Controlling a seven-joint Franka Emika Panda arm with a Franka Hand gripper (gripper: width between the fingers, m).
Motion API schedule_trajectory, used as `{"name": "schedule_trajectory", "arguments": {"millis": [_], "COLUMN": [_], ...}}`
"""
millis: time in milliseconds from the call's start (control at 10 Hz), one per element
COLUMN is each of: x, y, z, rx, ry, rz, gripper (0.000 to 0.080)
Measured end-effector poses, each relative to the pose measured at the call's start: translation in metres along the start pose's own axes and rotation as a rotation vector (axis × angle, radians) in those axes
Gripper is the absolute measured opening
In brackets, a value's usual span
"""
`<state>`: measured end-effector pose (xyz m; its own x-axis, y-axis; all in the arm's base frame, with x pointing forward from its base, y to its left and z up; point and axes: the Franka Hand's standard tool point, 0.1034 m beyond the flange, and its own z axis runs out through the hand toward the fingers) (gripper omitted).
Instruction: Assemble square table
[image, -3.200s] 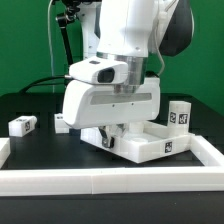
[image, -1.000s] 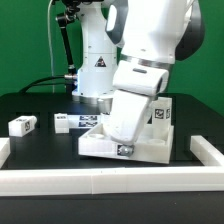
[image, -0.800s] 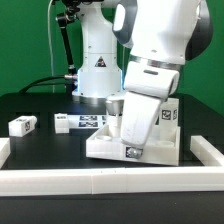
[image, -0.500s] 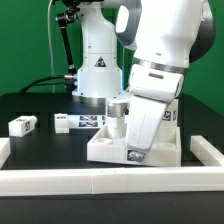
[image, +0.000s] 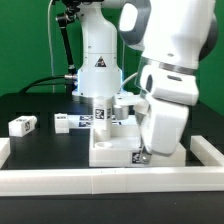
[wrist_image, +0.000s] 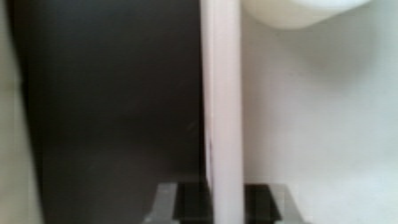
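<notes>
A white robot arm (image: 165, 70) fills the right half of the exterior frame, bent low over a black table (image: 40, 145). A long white border wall (image: 70, 180) runs across the bottom of the frame. Just behind it, at lower centre, the square tabletop (image: 112, 153) lies flat on the table. The tool (image: 140, 153), at the tabletop's near edge right of centre, is clamped tight on the slab's thin raised rim (wrist_image: 221, 100). The wrist view shows that rim pinched between two dark fingers (wrist_image: 185, 203). One leg (image: 102, 112) appears to stand upright at the tabletop's far left corner. A second leg (image: 62, 122) lies just left of the tabletop. A third leg (image: 22, 125) lies near the frame's left edge.
</notes>
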<state>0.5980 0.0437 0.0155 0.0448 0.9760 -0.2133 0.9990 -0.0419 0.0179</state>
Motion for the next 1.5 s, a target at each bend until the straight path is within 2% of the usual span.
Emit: {"name": "schedule_trajectory", "arguments": {"millis": [300, 500, 600, 900, 1100, 1200, 1300, 1400, 1500], "x": [0.017, 0.026, 0.027, 0.022, 0.018, 0.01, 0.0, -0.009, -0.019], "y": [0.018, 0.033, 0.034, 0.034, 0.025, 0.02, 0.018, 0.016, 0.021], "z": [-0.001, -0.006, -0.005, -0.002, -0.005, -0.009, -0.014, -0.019, -0.031], "rx": [0.015, 0.014, 0.023, 0.027, 0.052, 0.066, 0.084, 0.104, 0.092], "ry": [-0.009, -0.015, -0.036, -0.044, -0.053, -0.058, -0.066, -0.073, -0.072], "rz": [0.034, 0.092, 0.088, 0.085, 0.089, 0.089, 0.092, 0.098, 0.112], "gripper": [0.0061, 0.0061, 0.0061, 0.0061, 0.0061, 0.0061, 0.0433, 0.0566, 0.0623]}}
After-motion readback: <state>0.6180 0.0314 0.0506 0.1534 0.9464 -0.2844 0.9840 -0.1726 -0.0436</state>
